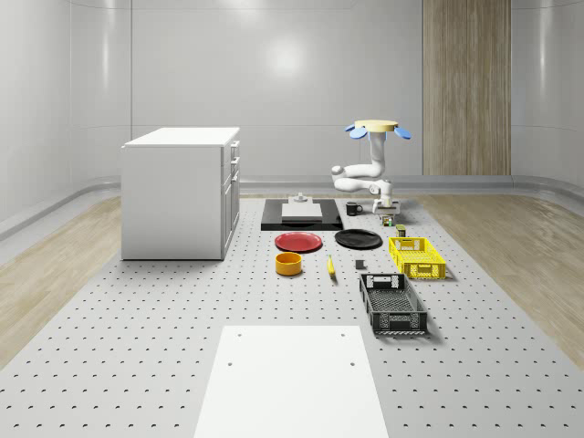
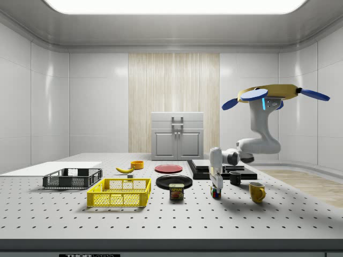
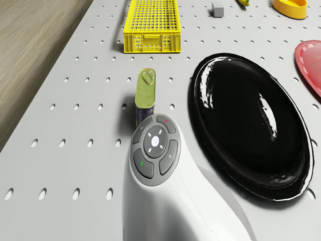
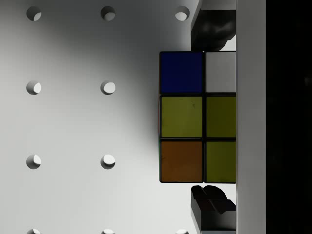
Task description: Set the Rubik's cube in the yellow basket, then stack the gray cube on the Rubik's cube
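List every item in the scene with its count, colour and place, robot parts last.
Rubik's cube: 1, multicoloured, on the table between the fingertips.
Yellow basket: 1, yellow, on the table nearer the whole-scene camera than the can.
Gray cube: 1, gray, on the table near the yellow basket.
Black basket: 1, black, next to the yellow basket.
Can: 1, olive-topped, between gripper and yellow basket.
Black plate: 1, beside the can.
Red plate: 1, beside the black plate.
Bowl: 1, orange-yellow, near the red plate.
Banana: 1, yellow, by the bowl.
Mugs: 2, black and yellow, near the arm.
Cabinet: 1, white.
Drone: hovers beside the table's end.
Gripper: lowered around the Rubik's cube.
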Tool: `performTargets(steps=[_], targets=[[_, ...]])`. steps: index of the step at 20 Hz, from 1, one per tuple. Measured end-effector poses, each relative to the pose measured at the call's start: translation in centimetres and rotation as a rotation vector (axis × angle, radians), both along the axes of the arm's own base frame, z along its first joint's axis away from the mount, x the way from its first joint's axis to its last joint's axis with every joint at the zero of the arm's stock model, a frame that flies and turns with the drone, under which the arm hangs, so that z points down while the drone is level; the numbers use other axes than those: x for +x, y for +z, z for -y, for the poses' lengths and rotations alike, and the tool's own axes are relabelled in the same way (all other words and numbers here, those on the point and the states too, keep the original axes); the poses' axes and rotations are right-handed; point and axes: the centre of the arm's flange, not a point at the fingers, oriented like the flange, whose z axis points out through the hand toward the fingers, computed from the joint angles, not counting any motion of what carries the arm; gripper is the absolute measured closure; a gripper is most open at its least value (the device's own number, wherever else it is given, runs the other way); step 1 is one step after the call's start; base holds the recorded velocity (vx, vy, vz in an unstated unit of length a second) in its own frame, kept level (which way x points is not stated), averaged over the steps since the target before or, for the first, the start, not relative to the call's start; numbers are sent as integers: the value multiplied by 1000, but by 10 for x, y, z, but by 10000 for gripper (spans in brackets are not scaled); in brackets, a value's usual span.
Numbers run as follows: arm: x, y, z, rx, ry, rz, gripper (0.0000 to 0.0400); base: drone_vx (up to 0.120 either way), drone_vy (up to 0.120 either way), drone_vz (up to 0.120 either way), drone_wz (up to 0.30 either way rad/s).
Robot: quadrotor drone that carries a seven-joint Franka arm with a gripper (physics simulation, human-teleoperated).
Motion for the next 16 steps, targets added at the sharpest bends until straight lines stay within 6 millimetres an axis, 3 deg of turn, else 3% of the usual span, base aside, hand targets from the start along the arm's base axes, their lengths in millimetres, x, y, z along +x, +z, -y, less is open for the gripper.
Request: performTargets(steps=[6, 10, 16], targets=[[2, 7, 1, 0, 0, 0, 0, 0, 0, 0, 0], [3, 9, 1, 0, 0, 0, 45, 0, 0, 0, 0], [4, 10, 2, 0, 0, 0, 68, 0, 0, 0, 0]])
